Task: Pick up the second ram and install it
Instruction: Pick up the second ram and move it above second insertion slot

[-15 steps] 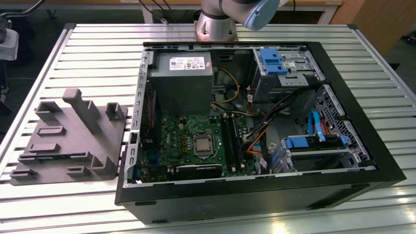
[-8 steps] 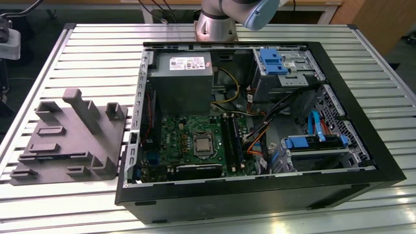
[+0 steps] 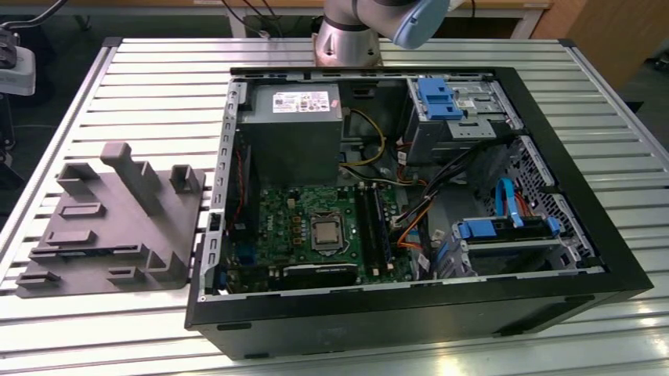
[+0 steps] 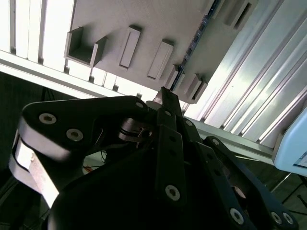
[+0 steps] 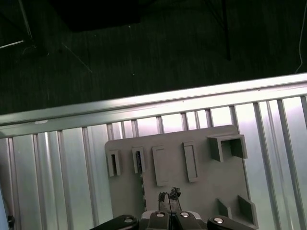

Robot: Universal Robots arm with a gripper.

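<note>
The black metal-linked claw (image 5: 169, 196) hangs over a grey moulded plastic holder plate (image 5: 201, 191) that lies on the ribbed aluminium table (image 5: 48, 167), with open air between its tips and the plate. Its jaws look clenched together and empty. The second ram (image 5: 142, 185), a thin dark blue-green memory board seen edge-on, stands in the plate just past the claw's tips and slightly to one side of them, apart from the claw. In the second wrist view it shows as a slim dark strip beyond the tips. In the exterior view the plate lies beside an open black computer case (image 3: 418, 313) holding a green motherboard (image 3: 303, 211).
</note>
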